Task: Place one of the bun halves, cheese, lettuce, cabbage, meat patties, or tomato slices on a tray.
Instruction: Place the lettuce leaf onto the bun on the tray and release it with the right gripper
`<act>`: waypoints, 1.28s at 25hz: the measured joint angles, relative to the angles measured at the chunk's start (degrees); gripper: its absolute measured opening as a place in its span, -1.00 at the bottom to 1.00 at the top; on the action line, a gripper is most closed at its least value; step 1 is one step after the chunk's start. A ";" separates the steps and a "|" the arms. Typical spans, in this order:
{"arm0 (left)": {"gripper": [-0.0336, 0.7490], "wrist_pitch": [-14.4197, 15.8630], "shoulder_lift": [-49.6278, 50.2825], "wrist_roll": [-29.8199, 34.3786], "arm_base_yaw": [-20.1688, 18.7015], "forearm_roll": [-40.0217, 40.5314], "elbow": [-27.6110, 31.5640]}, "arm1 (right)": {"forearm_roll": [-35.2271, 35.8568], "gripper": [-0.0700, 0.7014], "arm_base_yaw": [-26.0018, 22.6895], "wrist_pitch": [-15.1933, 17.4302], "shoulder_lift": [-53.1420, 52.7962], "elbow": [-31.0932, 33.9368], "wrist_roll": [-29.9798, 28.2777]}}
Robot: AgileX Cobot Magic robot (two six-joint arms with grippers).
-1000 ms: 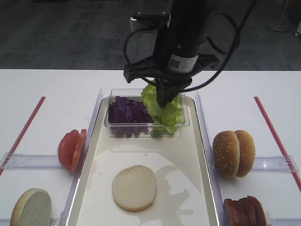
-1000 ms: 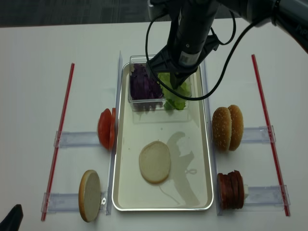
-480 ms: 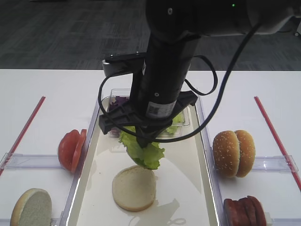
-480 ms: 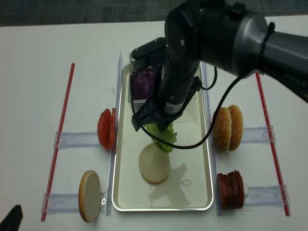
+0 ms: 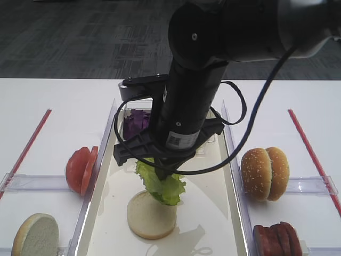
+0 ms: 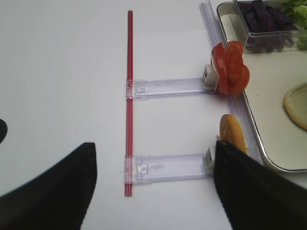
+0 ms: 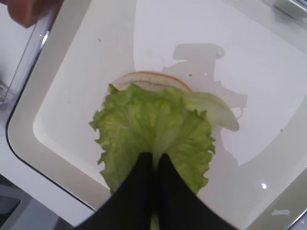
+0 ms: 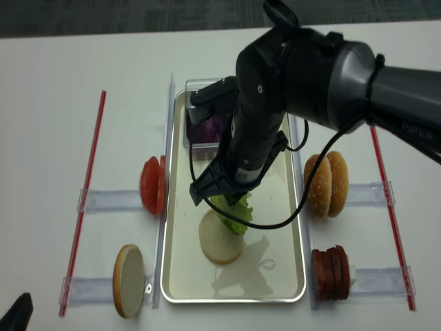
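One lettuce leaf just got carried from the box to right above the bun half on the tray, right claw pinching it, basically ready to drop.

White table w/ tray, red strips, clear holders

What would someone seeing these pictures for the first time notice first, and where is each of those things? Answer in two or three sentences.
The big black right arm fills the middle of the exterior views, its right gripper shut on a ruffled green lettuce leaf. The leaf hangs just above a pale bun half lying cut face up in the near part of the cream tray. Red tomato slices stand on edge left of the tray, sesame buns right of it.
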 joint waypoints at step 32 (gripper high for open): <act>0.33 0.00 0.00 -0.14 0.00 0.00 0.00 | -0.38 -0.71 4.49 -3.98 7.16 0.67 -1.90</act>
